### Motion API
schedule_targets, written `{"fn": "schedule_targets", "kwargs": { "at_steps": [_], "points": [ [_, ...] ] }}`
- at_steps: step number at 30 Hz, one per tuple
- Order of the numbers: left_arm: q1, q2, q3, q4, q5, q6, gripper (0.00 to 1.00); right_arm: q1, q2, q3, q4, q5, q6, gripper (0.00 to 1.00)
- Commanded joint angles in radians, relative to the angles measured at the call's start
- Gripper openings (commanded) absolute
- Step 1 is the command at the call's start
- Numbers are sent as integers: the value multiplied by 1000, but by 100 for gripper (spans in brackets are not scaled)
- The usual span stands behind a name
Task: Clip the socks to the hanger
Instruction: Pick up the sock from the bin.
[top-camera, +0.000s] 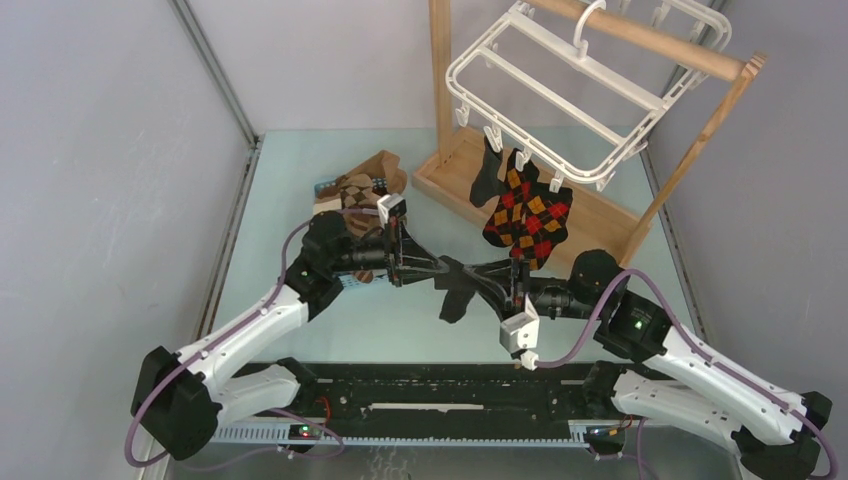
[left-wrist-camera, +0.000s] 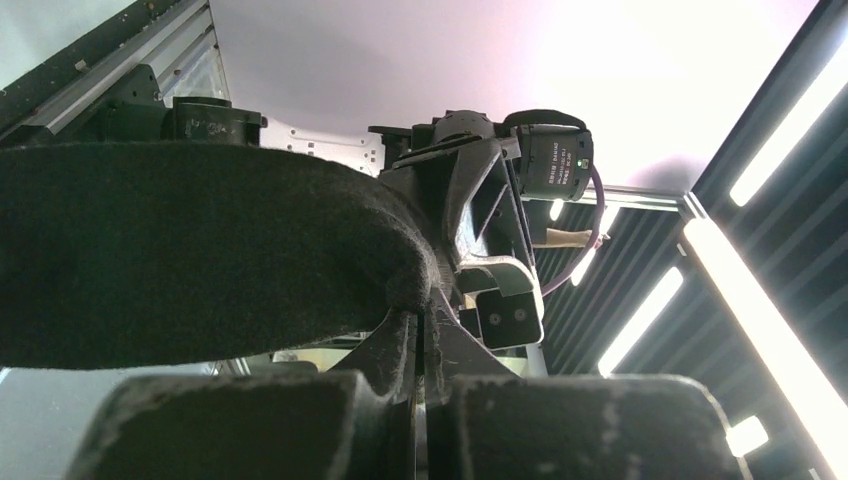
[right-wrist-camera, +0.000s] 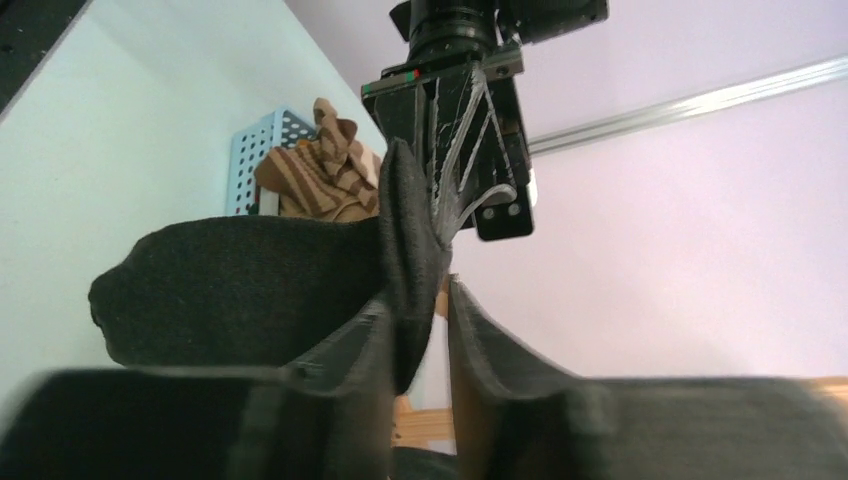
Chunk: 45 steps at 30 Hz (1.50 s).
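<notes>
A plain black sock (top-camera: 455, 300) hangs between my two grippers above the table's middle. My left gripper (top-camera: 445, 270) is shut on its edge; the left wrist view shows the jaws (left-wrist-camera: 425, 310) pinched on the fabric (left-wrist-camera: 200, 250). My right gripper (top-camera: 478, 275) faces it. In the right wrist view its fingers (right-wrist-camera: 420, 290) stand apart around the sock's edge (right-wrist-camera: 250, 280), with a gap at the right finger. The white hanger (top-camera: 560, 85) hangs on the rail with two argyle socks (top-camera: 525, 210) and a black sock (top-camera: 487, 175) clipped to it.
The tan wooden stand (top-camera: 655, 45) with its base (top-camera: 590, 215) stands at the back right. A small blue basket (right-wrist-camera: 250, 160) holding brown striped socks (top-camera: 365, 185) sits behind the left arm. Grey walls enclose the table on both sides.
</notes>
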Motion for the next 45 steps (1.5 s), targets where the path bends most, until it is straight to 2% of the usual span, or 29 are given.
{"fn": "schedule_targets", "kwargs": {
  "at_steps": [1, 4, 8, 11, 14, 16, 18, 20, 23, 26, 31, 35, 38, 41, 45],
  "points": [
    [-4, 5, 59, 49, 20, -19, 0, 18, -34, -1, 39, -26, -9, 20],
    [-4, 12, 58, 55, 13, -22, 6, 25, -48, -1, 12, -55, 9, 0],
    [4, 11, 56, 57, 6, -2, 28, 11, -52, 29, -31, -72, 154, 0],
    [32, -27, 61, 21, -21, 112, 43, -45, -48, 76, -66, -130, 402, 0],
    [61, -116, 111, -143, -97, 414, 61, -161, -36, 117, -71, -229, 673, 0],
    [62, -174, 148, -256, -177, 686, 69, -247, -18, 122, -24, -288, 885, 0],
    [62, -239, 134, -261, -240, 926, 70, -327, 0, 124, 28, -286, 1104, 0],
    [62, -305, 65, -179, -260, 1180, 74, -388, 1, 119, 71, -264, 1242, 0],
    [62, -367, -20, 7, -299, 1394, 87, -419, -1, 140, 67, -200, 1291, 0],
    [62, -334, -23, 114, -320, 1526, 89, -419, 8, 171, 41, -138, 1272, 0],
    [64, -197, 84, 136, -307, 1525, 89, -329, 52, 240, 6, 89, 1115, 0],
    [81, -147, 116, 141, -406, 1456, 92, -210, 132, 302, 24, 282, 976, 0],
    [115, -139, 122, 161, -442, 1395, 96, -164, 205, 346, 33, 363, 963, 0],
    [180, -125, 115, 250, -391, 1302, 100, -150, 274, 381, 58, 450, 994, 0],
    [299, -26, 118, 520, -219, 1080, 100, -141, 351, 423, 101, 530, 994, 0]
  ]
}}
